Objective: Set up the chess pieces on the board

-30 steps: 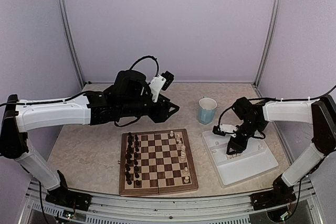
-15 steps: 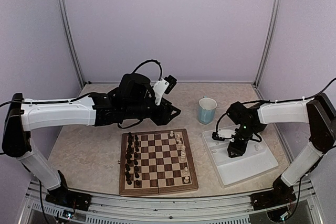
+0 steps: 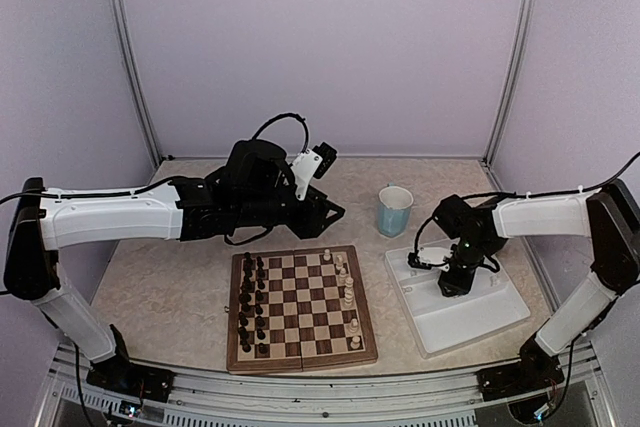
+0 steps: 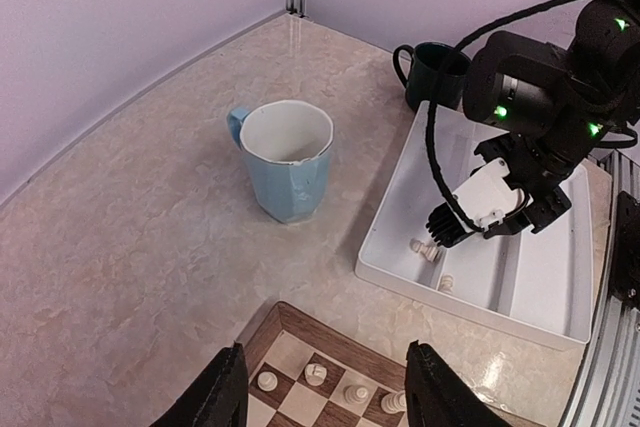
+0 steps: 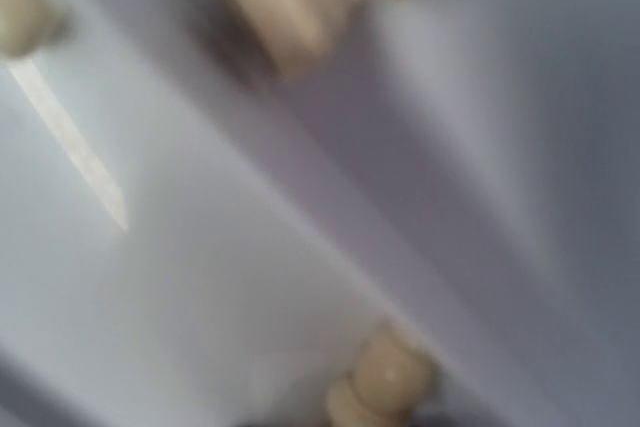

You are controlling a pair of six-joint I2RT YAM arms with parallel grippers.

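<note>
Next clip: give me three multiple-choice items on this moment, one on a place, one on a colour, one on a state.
1. The mug nearest the board is: A red; B light blue; C yellow.
2. The right gripper is: A over the board; B down in the white tray; C above the mug.
3. The left gripper is: A open, empty; B shut on a pawn; C out of view.
B: pale blue outside. B: it hangs by cream pieces in the tray. A: fingers apart, nothing between.

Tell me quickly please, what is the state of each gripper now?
Left gripper: open, jaws apart, holding nothing.
Right gripper: down in the white tray at a white chess piece; cannot tell if it grips.
</note>
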